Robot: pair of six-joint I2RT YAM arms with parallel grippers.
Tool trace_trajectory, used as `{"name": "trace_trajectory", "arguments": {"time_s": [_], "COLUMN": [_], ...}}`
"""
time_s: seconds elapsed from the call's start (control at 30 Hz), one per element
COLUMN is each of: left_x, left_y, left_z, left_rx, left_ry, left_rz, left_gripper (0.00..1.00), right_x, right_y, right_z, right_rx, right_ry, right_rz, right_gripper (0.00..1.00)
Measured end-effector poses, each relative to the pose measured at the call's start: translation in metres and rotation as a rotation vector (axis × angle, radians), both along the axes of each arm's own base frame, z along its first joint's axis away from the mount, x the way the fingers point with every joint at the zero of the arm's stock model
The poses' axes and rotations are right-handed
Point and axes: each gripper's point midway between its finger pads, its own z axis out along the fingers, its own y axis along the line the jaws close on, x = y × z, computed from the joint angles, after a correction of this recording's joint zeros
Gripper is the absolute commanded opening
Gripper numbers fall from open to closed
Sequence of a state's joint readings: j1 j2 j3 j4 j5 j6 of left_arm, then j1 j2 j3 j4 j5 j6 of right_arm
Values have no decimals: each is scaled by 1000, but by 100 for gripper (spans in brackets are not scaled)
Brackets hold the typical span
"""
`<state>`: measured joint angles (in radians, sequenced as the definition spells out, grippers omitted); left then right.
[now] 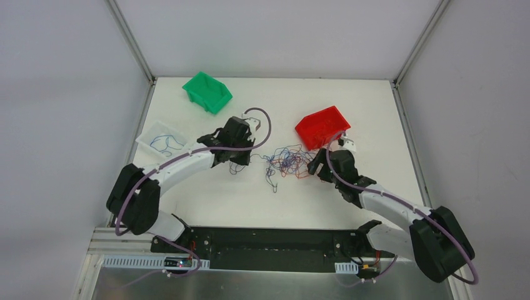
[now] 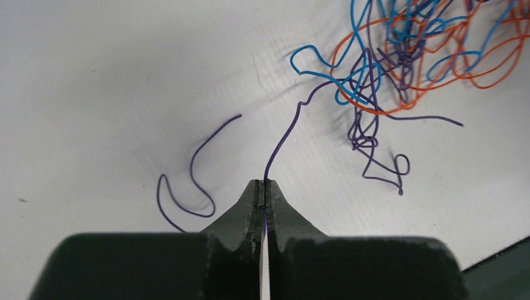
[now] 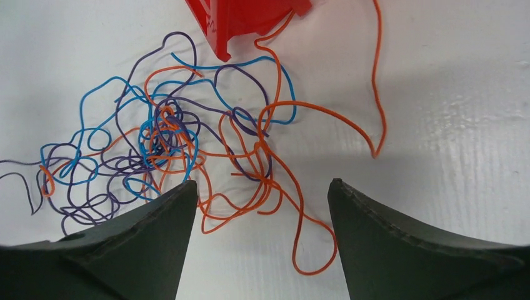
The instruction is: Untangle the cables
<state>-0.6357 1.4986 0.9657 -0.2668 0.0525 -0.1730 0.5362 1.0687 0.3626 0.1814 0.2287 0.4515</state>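
The cables (image 1: pixel 287 161) lie as a tangle of orange, blue and purple strands mid-table, between the two arms. My left gripper (image 1: pixel 249 156) sits just left of the tangle. Its jaws (image 2: pixel 265 182) are shut on one purple cable (image 2: pixel 284 134), which runs up from the tips into the tangle (image 2: pixel 387 56). A loose purple squiggle (image 2: pixel 191 170) lies apart on the left. My right gripper (image 1: pixel 316 166) stands open at the tangle's right edge. Orange loops (image 3: pixel 309 272) lie on the table between its fingers (image 3: pixel 262 183), and neither finger touches them. The knotted mass (image 3: pixel 169 131) is ahead and to the left.
A red bin (image 1: pixel 322 125) stands upright just behind the right gripper, with one orange strand trailing from it (image 3: pixel 378 94). A green bin (image 1: pixel 207 92) stands at the back left. A white tray (image 1: pixel 150 134) at the left edge holds blue cables (image 1: pixel 165 144).
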Motion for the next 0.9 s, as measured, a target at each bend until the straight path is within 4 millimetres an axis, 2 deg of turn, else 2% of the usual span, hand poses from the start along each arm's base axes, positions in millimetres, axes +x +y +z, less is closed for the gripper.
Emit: {"name": "trace_trajectory", "arguments": {"time_s": [0.2,0.37,0.47,0.6,0.7,0.8,0.9], "left_x": [-11,-9,-11,-14,-16,-16,-16], "left_y": [11,26,36,42,44,44,43], "left_z": [48,82,84,76,73,73,74], "left_rx": [-42,-27,0,37,51,53,48], "left_ry": [-50,-106,-113,-86,-73,-70,-71], "left_rz": [37,108,138,160,162,161,159], "left_gripper": [0,0,0,0,0,0,0], "right_x": [13,15,15,16,16,15,10], "right_y": [12,9,3,0,-1,8,22], "right_z": [-15,-22,-23,-24,-23,-20,-18], "right_rx": [-43,-65,-66,-57,-49,-9,40], "right_ry": [112,160,174,180,182,178,174], "right_rz": [9,-23,-49,-71,-73,-29,47], "right_gripper": [80,75,73,71,78,85,85]}}
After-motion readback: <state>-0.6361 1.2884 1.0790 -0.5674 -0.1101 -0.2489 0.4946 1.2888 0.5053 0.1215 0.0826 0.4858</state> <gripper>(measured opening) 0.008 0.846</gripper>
